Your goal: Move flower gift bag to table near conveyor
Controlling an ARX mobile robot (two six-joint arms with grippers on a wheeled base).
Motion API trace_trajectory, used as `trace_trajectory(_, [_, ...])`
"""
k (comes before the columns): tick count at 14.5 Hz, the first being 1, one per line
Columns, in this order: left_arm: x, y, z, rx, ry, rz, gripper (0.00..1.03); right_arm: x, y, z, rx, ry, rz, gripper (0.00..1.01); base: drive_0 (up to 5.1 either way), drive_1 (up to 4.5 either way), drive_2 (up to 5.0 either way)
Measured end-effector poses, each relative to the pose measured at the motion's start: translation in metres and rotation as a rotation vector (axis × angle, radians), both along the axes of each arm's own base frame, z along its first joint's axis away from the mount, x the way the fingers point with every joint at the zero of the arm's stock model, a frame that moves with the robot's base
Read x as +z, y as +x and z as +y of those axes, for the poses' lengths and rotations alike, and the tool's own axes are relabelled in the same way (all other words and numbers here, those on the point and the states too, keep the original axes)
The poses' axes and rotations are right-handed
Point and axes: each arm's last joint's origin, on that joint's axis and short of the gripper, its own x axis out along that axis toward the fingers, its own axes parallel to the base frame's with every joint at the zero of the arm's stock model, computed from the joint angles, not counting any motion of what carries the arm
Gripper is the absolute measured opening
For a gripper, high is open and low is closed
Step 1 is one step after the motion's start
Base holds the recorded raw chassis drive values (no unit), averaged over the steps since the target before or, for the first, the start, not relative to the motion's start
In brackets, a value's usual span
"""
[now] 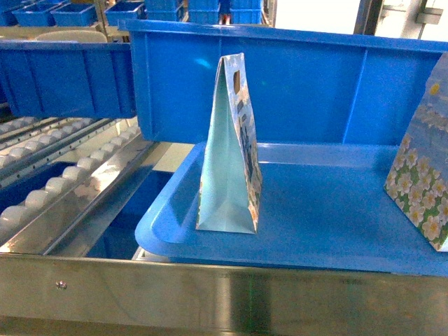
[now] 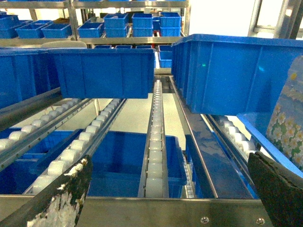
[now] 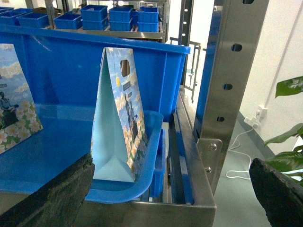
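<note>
At the left claw [image 2: 165,165]: spread wide, both dark worn fingers [image 2: 57,198] at the bottom corners of its view, nothing held. Same at the right claw [image 3: 170,165]: fully apart, empty.

Just past the left claw, over a steel front rail [image 1: 224,294]: the conveyor [image 2: 154,142], with sloping lanes of white rollers between shiny rails, and blue bins [image 2: 102,71] resting on the lanes.

Right of those lanes, on a blue tray [image 1: 336,231]: the flower gift bag [image 1: 227,154], upright near the tray's front left corner, pale blue side panel toward the head camera, touched by neither claw. At the tray's right edge in the head view, well apart from it: 1 second bag [image 1: 420,189], tilted slightly.

Ahead of the right claw: another upright bag [image 3: 118,118] at a tray's front right corner; cannot tell whether the same one. Beyond, a steel post [image 3: 232,71] and green leaves [image 3: 289,123].
</note>
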Motion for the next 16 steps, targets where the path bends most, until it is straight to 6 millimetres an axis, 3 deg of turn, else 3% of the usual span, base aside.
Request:
trace_trajectory(13, [0.0, 0.0, 0.0, 0.0, 0.0, 0.0, 0.98, 0.0, 0.0, 0.0, 0.0, 0.0, 0.0, 0.98, 0.0, 0.0, 0.0])
trace_trajectory(16, [0.009, 0.001, 0.009, 0.004, 0.009, -0.087, 0.98, 0.009, 0.009, 0.012, 0.031, 0.005, -0.063, 0.98, 0.0, 0.0, 0.0])
